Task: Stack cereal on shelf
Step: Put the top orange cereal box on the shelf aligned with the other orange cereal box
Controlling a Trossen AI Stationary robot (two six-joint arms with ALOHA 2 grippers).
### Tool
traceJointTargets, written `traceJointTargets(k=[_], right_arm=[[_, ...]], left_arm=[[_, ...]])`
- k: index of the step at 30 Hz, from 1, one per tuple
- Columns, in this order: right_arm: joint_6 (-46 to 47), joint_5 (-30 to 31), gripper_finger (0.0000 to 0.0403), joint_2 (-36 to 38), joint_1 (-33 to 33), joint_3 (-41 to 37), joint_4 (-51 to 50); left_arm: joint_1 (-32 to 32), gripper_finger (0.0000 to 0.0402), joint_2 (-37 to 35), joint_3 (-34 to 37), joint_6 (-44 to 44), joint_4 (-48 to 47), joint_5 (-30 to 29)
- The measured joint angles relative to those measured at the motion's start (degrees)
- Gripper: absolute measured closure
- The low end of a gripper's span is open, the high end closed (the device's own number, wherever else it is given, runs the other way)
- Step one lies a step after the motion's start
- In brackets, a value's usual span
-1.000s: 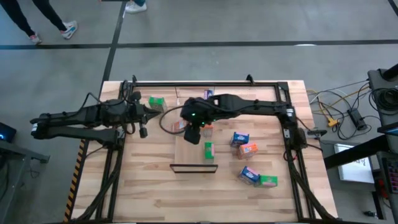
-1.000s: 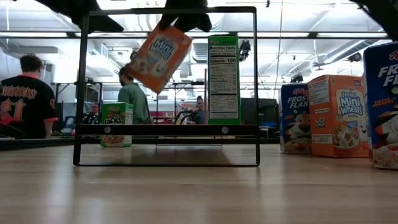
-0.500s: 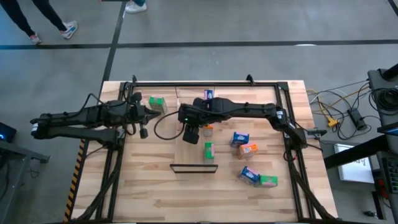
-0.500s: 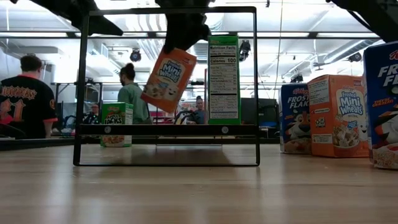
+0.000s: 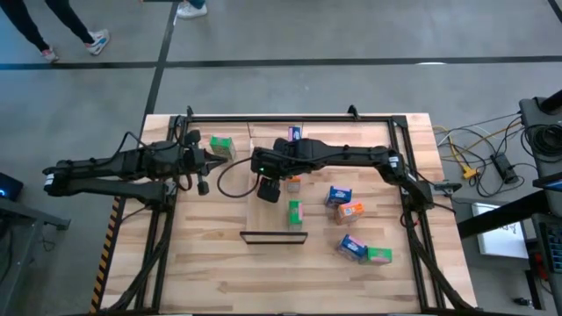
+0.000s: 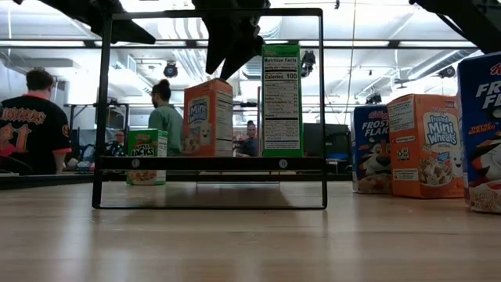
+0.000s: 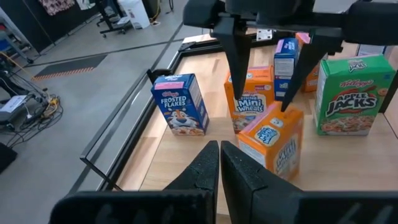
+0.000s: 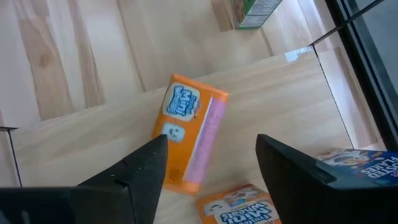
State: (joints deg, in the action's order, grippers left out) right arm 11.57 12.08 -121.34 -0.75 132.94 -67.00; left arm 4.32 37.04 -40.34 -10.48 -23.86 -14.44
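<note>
From above, we see the right gripper (image 5: 269, 186) over the shelf (image 5: 274, 218), at roughly eleven o'clock from the green box (image 5: 294, 211) standing there. The left gripper (image 5: 203, 165) waits at nine o'clock of it, by another green box (image 5: 220, 145).

At table height, our right fingers (image 6: 228, 48) spread wide just above an upright orange box (image 6: 207, 117) on the shelf, holding nothing.

Through the left wrist camera, our own fingers (image 7: 219, 167) are pressed together and empty; the right gripper's tips straddle the orange box's top, whether touching we cannot tell.

The right wrist camera shows the orange box (image 8: 189, 131) free between parted fingers.
</note>
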Motion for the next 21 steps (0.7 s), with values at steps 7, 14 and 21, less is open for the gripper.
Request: traceJointTargets(k=[7, 14, 21], right_arm=[[-1.09, 0.00, 0.0145, 0.00, 0.00, 0.83, -0.02], [-7.58, 0.01, 0.0159, 1.18, 0.47, 1.86, -0.80], [-14.38, 0.00, 0.0202, 2.63, 2.67, 1.73, -3.94]], left_arm=[[0.01, 0.0401, 0.05, 0.00, 0.32, 0.02, 0.37], [-0.03, 0.0401, 0.68, 0.00, 0.94, 2.01, 14.09], [-0.15, 0.0401, 3.85, 0.04, 2.74, 2.47, 15.89]])
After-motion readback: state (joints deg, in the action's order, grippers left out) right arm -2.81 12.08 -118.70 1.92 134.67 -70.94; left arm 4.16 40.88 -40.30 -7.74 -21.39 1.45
